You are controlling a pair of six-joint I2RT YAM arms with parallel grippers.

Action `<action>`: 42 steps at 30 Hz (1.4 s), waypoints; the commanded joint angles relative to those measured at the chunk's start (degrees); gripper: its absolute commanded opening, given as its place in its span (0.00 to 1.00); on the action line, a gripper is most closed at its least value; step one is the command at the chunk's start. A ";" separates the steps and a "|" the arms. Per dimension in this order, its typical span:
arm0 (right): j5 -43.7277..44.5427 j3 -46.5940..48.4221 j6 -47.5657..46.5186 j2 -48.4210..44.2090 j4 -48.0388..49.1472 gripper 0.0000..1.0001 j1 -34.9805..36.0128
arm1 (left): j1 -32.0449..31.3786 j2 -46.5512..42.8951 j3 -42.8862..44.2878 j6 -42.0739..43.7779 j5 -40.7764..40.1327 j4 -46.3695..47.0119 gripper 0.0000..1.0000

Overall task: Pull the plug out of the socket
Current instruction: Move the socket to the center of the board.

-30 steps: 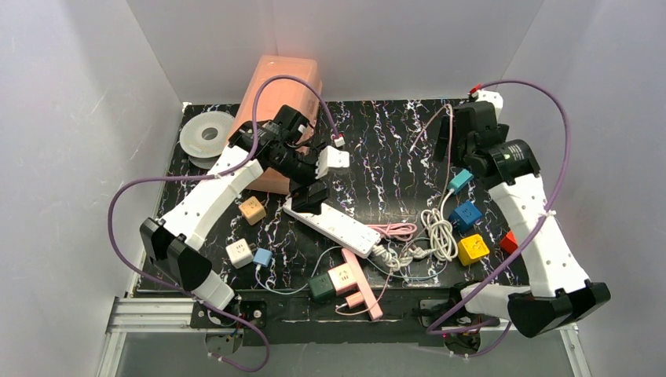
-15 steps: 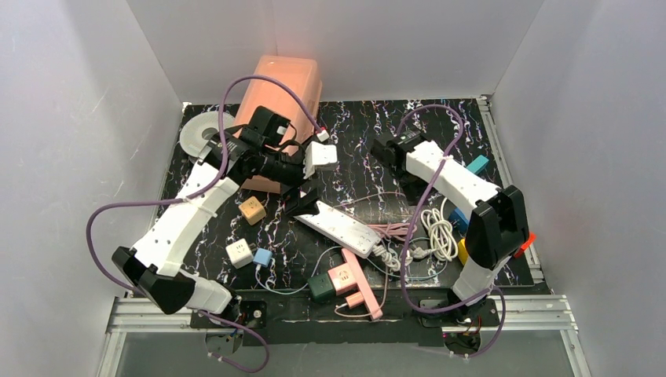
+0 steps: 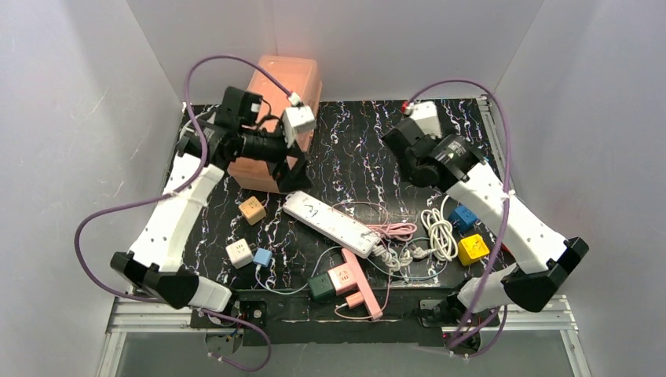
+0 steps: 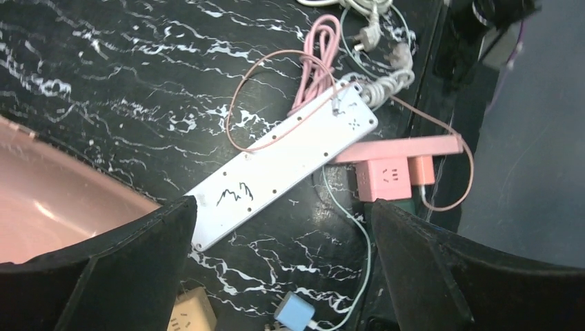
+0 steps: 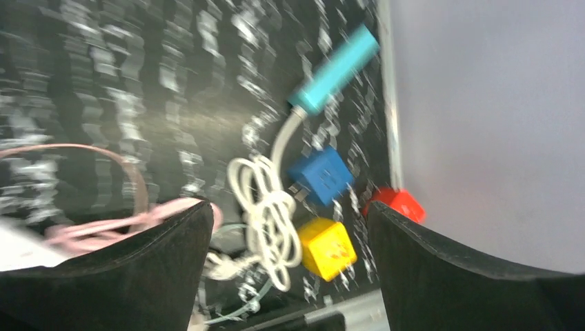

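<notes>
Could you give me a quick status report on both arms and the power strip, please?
Both open, empty: left gripper pointed at the white power strip, right gripper toward the blue cube. Strip untouched. Pink cable loops across it.

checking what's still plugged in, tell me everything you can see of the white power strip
A long, flat bar of glossy white plastic, the white power strip lies diagonal on the black marbled table, a black scribble near its far end. A thin pink cable loops across it; its white cord bunches at the near end. No plug shows on its upper face.
</notes>
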 commanded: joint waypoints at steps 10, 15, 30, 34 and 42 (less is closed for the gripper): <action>-7.20 4.84 -12.27 14.90 19.93 0.88 34.79 | 13.02 5.72 6.99 -11.92 1.66 -11.29 0.98; -10.42 1.46 -15.86 20.12 25.47 0.89 36.00 | 14.56 4.03 6.89 -13.32 1.66 -12.64 0.98; -13.57 -9.55 -17.74 31.20 37.58 0.89 34.04 | 15.04 2.38 12.97 -13.12 -1.33 -17.06 0.98; -12.19 -11.84 -18.39 31.86 39.30 0.87 32.00 | 15.16 1.90 13.38 -12.17 -0.95 -17.63 0.98; -16.99 -17.37 -17.28 27.46 42.81 0.41 24.22 | 15.14 0.74 13.17 -11.62 0.37 -16.70 0.98</action>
